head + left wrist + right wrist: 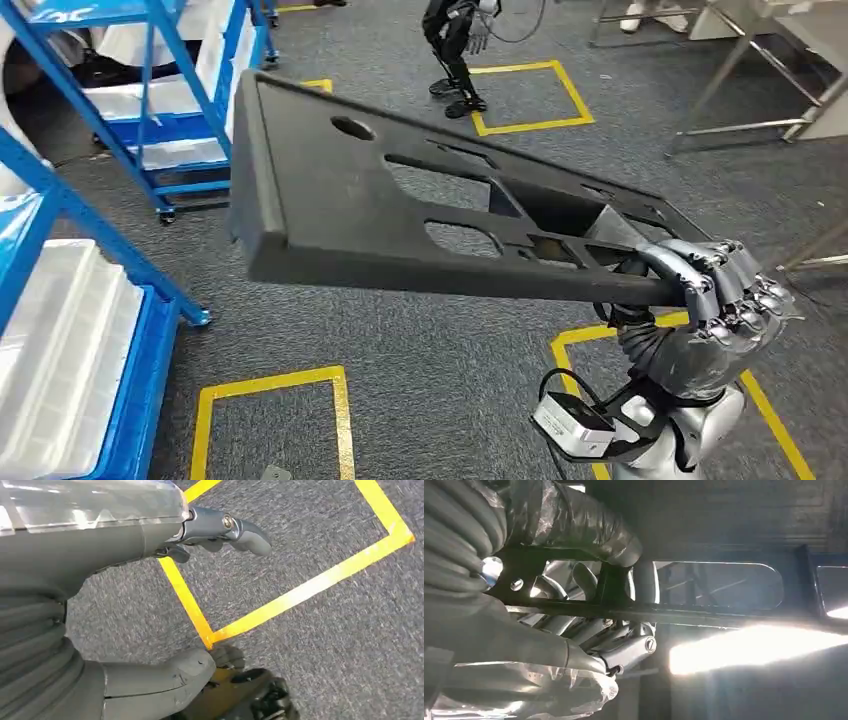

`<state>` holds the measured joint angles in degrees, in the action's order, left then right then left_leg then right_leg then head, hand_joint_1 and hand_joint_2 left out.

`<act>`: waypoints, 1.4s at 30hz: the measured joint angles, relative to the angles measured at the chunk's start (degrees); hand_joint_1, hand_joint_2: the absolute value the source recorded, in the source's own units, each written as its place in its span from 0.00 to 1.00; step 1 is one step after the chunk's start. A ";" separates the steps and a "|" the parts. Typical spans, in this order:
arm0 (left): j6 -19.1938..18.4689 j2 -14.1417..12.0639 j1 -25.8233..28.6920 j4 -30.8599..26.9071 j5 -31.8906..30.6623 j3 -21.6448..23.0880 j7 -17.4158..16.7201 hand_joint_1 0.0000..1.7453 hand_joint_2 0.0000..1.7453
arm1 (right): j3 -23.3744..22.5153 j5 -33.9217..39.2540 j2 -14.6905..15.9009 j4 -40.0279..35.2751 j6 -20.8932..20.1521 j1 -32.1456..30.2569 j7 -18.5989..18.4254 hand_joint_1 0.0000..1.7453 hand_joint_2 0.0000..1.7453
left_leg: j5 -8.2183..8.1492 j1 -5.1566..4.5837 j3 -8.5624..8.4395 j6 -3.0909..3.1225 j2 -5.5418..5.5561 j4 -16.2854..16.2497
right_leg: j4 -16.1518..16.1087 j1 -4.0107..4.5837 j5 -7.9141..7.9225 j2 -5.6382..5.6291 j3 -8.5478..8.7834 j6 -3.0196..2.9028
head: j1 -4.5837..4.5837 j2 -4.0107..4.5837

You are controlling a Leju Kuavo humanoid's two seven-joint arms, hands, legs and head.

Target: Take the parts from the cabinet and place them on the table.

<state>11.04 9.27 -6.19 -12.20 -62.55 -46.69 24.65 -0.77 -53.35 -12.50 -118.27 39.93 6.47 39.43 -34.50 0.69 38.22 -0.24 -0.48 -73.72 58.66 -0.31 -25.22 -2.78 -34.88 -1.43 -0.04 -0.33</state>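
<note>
A large flat black plastic part (330, 205) with several cut-out holes is carried in the air across the middle of the head view. My right hand (715, 290) grips its near right edge, fingers wrapped over the rim. In the right wrist view the same hand (574, 605) clamps a dark bar of the part (724, 535), thumb on one side and fingers on the other. My left hand (150, 630) hangs over the carpet with its fingers (240, 530) apart and nothing in it.
Blue shelving (150, 90) with white bins (60, 350) stands to the left. Yellow tape squares (270, 385) mark the grey carpet. Another robot's legs (455, 55) stand at the far centre. Metal table legs (740, 90) are at the far right.
</note>
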 joint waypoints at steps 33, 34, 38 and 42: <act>-1.66 -0.68 0.34 0.00 -1.46 0.17 -0.63 0.00 1.00 | -0.59 0.76 0.02 -0.18 0.02 -0.52 0.00 1.00 1.00 | 6.83 0.37 -3.96 -0.24 1.42 10.36 | 0.81 0.05 -0.63 -2.21 0.06 0.19 | 0.20 0.00; -1.66 -0.81 0.40 0.00 -1.49 0.17 -0.66 0.00 1.00 | -0.68 0.79 0.02 -0.24 0.02 -0.58 0.00 1.00 1.00 | 6.70 0.50 -5.15 0.13 4.28 12.94 | 1.05 -0.10 -0.78 -2.80 -0.13 0.39 | 0.26 0.00; -1.64 -0.83 0.33 0.00 -1.62 0.31 -0.66 0.00 1.00 | -0.83 1.03 0.04 -0.57 0.00 -1.14 0.00 1.00 1.00 | 6.70 0.01 -5.61 0.86 3.68 14.17 | 0.93 -0.46 -0.22 -5.30 -1.00 2.07 | 0.22 0.00; -1.20 -0.74 0.45 0.00 -1.57 0.44 -0.72 0.00 1.00 | -0.98 1.46 0.07 -1.22 0.00 -1.50 0.00 1.00 1.00 | 7.30 0.49 -6.18 2.38 0.72 15.40 | 9.15 -0.16 -5.30 1.75 -4.76 3.17 | 0.46 0.00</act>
<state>9.84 8.52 -5.75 -12.20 -64.13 -46.25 23.93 -1.75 -51.89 -12.44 -119.49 39.93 4.98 39.43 -27.20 1.18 32.04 2.14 0.24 -58.32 67.82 -0.47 -30.51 -1.03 -39.64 1.74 0.42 -0.33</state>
